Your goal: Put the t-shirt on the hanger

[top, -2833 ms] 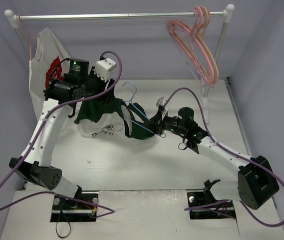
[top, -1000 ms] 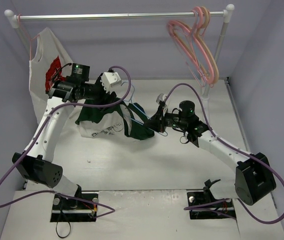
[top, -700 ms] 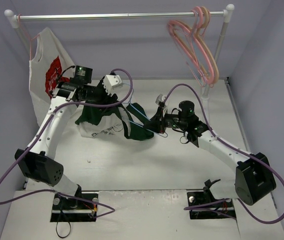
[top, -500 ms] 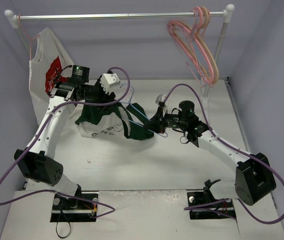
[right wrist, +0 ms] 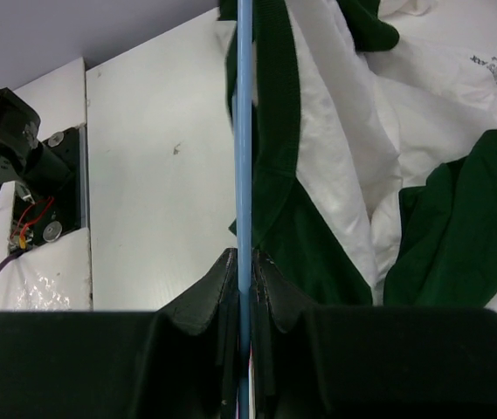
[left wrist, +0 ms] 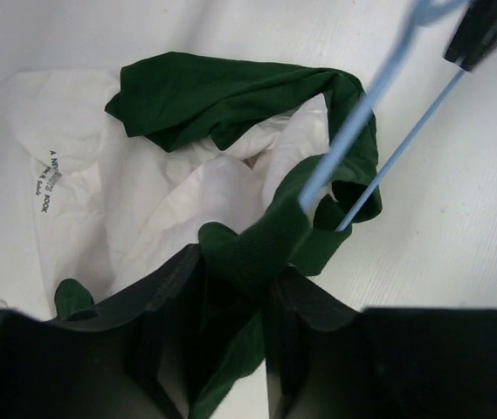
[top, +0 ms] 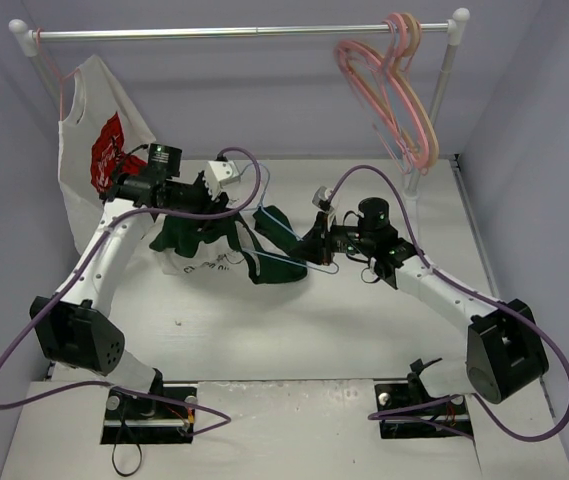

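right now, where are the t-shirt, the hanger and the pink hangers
t-shirt (left wrist: 231,96), left wrist view, green folded fabric
hanger (right wrist: 245,131), right wrist view, blue straight bar
pink hangers (top: 423,135), top view, lower right edge

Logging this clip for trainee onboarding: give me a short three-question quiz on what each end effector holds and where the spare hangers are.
1. True or false: the right end effector is clamped on the light-blue hanger.
2. What is pinched in the left end effector? A) a pink hanger B) the ribbed collar of the dark green t-shirt C) nothing
3. Fill in: the pink hangers hang from the ___.
Key: 1 true; 2 B; 3 rail.
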Controlling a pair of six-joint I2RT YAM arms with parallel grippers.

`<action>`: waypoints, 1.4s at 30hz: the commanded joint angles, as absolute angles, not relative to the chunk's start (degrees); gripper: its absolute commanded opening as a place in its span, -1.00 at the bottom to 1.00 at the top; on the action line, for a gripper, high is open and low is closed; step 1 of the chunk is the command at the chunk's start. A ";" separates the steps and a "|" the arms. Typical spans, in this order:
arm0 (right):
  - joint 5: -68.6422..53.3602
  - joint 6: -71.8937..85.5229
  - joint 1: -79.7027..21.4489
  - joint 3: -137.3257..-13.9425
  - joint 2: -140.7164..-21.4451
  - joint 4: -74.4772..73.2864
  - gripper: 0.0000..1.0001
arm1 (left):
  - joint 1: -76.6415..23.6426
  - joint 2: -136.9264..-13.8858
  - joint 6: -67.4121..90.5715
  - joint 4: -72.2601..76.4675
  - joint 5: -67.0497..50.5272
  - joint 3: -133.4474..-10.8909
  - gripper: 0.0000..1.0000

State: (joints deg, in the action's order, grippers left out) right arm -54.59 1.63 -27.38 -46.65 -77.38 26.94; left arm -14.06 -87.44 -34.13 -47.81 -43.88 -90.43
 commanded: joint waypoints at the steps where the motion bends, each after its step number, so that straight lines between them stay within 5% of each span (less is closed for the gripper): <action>1: -57.39 1.58 -27.07 -52.38 -77.69 35.42 -1.00 | -14.33 -84.03 -32.70 -46.67 -49.48 -89.83 -0.47; 7: -56.69 2.02 -26.72 -55.19 -80.24 35.16 -1.00 | -14.33 -81.13 -30.51 -45.62 -49.49 -87.98 -1.00; 10: -54.33 1.76 -26.72 -56.95 -81.65 33.14 -0.96 | -14.41 -79.37 -26.65 -43.08 -47.03 -86.66 -1.00; 14: -43.80 1.06 -26.81 -61.42 -82.70 26.74 -0.25 | -14.33 -77.00 -20.23 -39.12 -40.27 -85.78 -1.00; 22: -19.00 2.46 -27.25 -67.32 -79.28 20.48 0.04 | -15.73 -74.71 -12.31 -36.56 -21.74 -89.03 -1.00; 31: -8.37 3.77 -36.81 -72.33 -79.36 10.99 -0.13 | -21.44 -73.74 -8.53 -40.15 -4.05 -93.33 -1.00; 38: -0.18 13.96 -47.01 -71.90 -83.93 11.07 -0.59 | -24.52 -75.85 -4.67 -45.78 4.12 -98.86 -1.00; 42: 3.51 19.68 -50.09 -71.72 -86.04 13.18 -0.52 | -24.70 -77.17 -1.76 -48.69 4.83 -101.07 -1.00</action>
State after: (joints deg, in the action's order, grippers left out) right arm -2.42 13.15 -49.04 -69.89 -85.47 8.93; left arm -24.45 -77.45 -5.39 -48.58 1.10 -97.23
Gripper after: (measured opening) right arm 0.228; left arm 0.095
